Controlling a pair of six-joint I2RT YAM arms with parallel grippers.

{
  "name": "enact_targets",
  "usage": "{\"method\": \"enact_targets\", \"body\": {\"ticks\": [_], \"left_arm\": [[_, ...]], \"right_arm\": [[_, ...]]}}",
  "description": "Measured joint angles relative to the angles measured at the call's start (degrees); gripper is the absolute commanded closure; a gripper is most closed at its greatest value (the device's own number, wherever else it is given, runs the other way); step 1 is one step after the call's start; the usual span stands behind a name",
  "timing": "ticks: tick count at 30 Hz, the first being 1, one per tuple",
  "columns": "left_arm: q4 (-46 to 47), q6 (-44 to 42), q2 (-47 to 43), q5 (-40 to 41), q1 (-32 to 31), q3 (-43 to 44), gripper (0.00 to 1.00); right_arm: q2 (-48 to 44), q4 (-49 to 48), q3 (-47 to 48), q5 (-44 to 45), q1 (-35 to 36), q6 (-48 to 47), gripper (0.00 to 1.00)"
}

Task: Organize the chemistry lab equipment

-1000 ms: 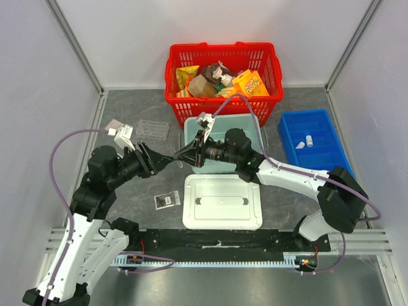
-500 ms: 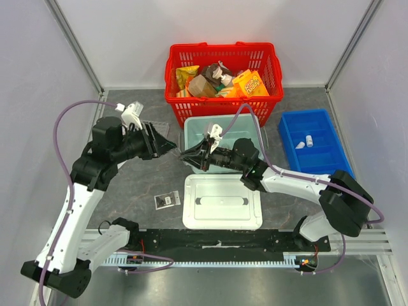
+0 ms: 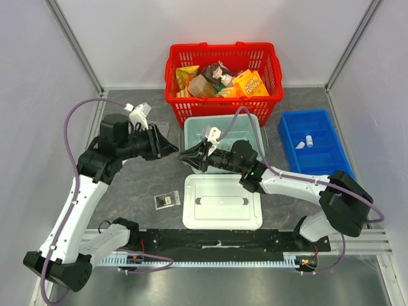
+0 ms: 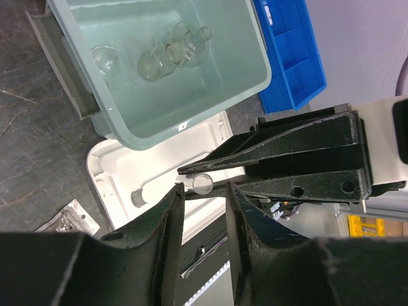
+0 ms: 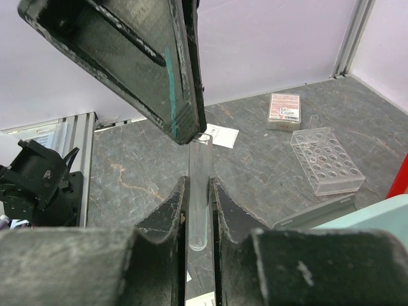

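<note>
My right gripper (image 5: pixel 198 182) is shut on a clear test tube (image 5: pixel 199 191), held crosswise above the table just left of the grey-green bin. The tube's open end (image 4: pixel 203 183) points at my left gripper (image 4: pixel 205 191). That gripper is open, its fingertips on either side of the tube's mouth without touching it. In the top view the two grippers meet tip to tip, left (image 3: pixel 171 150) and right (image 3: pixel 186 156). Three clear glass flasks (image 4: pixel 167 57) lie in the grey-green bin (image 3: pixel 191 131). A clear well plate (image 5: pixel 327 159) sits on the table behind.
A white lid (image 3: pixel 223 201) lies in front of the bin. A small clear packet (image 3: pixel 167 200) lies left of the lid. A blue bin (image 3: pixel 315 159) at the right holds white vials (image 3: pixel 305 141). The red basket (image 3: pixel 223 95) of snack packs stands at the back.
My left arm has swung up and right, bringing its gripper to the tube's open end, and its jaws have narrowed. The right gripper stayed about where it was, still holding the tube.
</note>
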State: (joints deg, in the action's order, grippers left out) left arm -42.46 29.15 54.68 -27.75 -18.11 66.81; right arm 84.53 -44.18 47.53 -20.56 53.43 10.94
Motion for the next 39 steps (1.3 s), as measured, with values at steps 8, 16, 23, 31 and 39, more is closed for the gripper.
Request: {"method": "enact_targets", "body": {"ticks": [8,16,23,31,39], "left_arm": [[-1.66,-1.46,1.22,0.2,-0.28,0.0,0.64],[-1.68,-2.23,1.92,0.26,-0.39,0.0,0.72],[-1.97,-2.29,1.92,0.44,-0.39,0.0,0.72],[-2.95,-3.61,2.71,1.29,-0.63,0.0,0.88],[-4.92,-5.29,4.11,4.17,-1.05,1.81,0.95]], "right_arm": [[0.0,0.63,0.2,1.09,1.16,-0.92,0.82],[0.0,1.64,0.28,1.64,1.77,-1.51,0.83],[0.17,1.73,0.31,2.56,1.95,-1.46,0.83],[0.81,2.34,0.33,3.04,1.97,-1.4,0.82],[1.4,3.13,1.16,4.37,2.23,-1.36,0.59]]}}
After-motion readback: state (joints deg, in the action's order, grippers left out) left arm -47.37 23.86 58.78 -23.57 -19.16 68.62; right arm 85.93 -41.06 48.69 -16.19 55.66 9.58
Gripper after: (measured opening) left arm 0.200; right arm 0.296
